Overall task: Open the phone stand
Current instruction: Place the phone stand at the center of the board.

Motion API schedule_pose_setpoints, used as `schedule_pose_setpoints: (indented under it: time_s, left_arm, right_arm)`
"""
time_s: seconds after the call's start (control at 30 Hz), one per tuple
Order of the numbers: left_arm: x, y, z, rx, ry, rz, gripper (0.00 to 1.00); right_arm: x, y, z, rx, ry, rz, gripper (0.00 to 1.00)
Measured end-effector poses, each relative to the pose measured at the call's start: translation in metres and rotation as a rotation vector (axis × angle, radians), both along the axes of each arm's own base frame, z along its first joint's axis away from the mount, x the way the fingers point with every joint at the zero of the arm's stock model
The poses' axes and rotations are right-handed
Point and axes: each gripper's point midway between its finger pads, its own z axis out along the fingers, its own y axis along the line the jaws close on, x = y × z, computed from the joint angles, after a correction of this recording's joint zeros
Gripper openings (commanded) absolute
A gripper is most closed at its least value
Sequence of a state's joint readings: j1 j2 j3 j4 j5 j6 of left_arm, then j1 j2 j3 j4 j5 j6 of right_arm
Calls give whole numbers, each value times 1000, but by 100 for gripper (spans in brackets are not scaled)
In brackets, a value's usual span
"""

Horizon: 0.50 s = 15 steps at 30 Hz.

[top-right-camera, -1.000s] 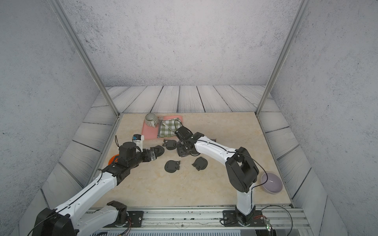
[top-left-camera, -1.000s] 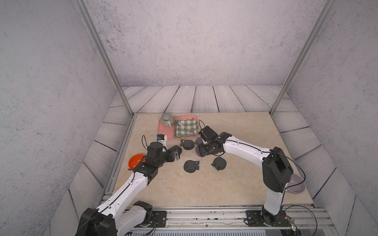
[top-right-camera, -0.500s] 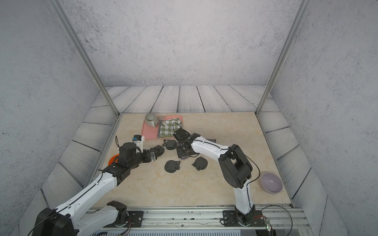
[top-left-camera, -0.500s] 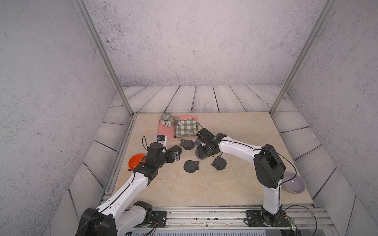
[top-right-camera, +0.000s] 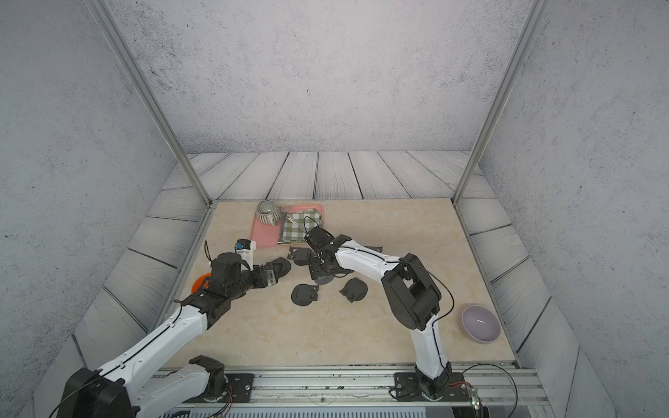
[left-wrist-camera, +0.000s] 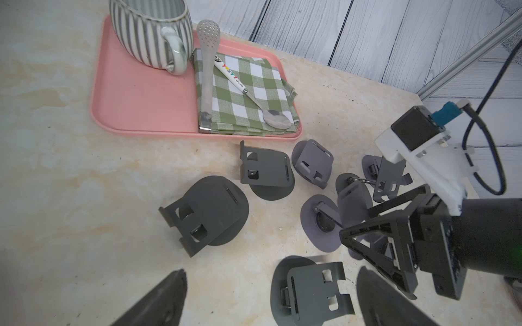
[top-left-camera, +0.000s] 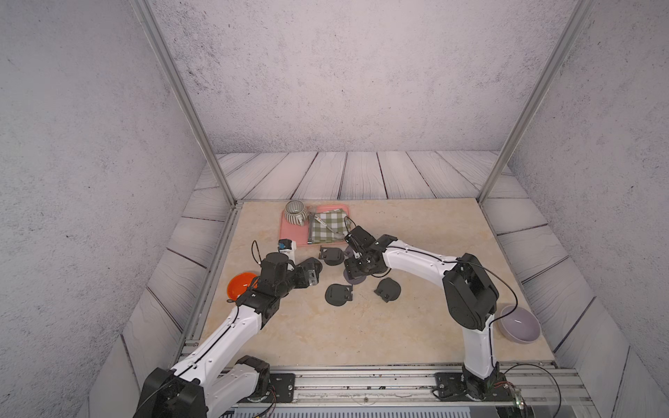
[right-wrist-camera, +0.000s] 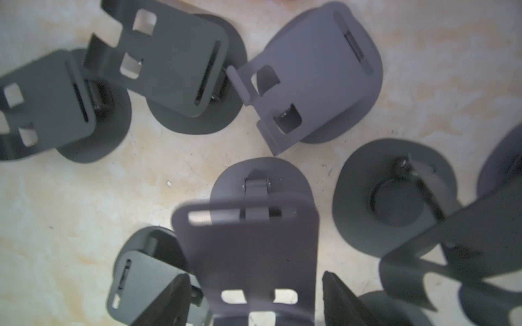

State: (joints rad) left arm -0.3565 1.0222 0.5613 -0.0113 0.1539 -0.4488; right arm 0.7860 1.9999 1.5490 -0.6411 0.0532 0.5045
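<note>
Lilac-grey sheet metal, matte: the phone stand point(right-wrist-camera: 245, 248) sits on the bench point(top-left-camera: 416, 325) just off the pink tray point(top-left-camera: 289, 235), on the tray's side facing the robot. Its round-ended base lies flat and its slotted plate is hinged up. The plate is blurred in the right wrist view, its lower end cut off by the frame edge. In both top views the right arm point(top-left-camera: 416, 258) hides nearly all of the stand.

Right gripper point(right-wrist-camera: 254, 302): jaws set wide, one on each side of the raised plate; whether either touches it cannot be told. Elbow high, forearm sloping down toward the tray, wrist pointing at the bench.

Left gripper point(left-wrist-camera: 271, 271): jaws fully spread, holding nothing, raised over the bench off the same side of the tray. Left arm point(top-left-camera: 231, 325) stretched long.

Other stands point(top-left-camera: 338, 294), darker grey with the same stamped shape, lie scattered near the tray.
</note>
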Motion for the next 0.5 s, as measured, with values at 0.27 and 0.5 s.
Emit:
schedule_pose_setpoints:
  time_s: [0.27,0.5]
  left_arm:
    - [0,-1,-3,-1,9,-6,99]
    - [0,-1,-3,-1,10,-7,99]
  right_arm:
    - [0,0,2,2,-4,-1,95]
    - [-5,-6,25,38,-35,-8,99]
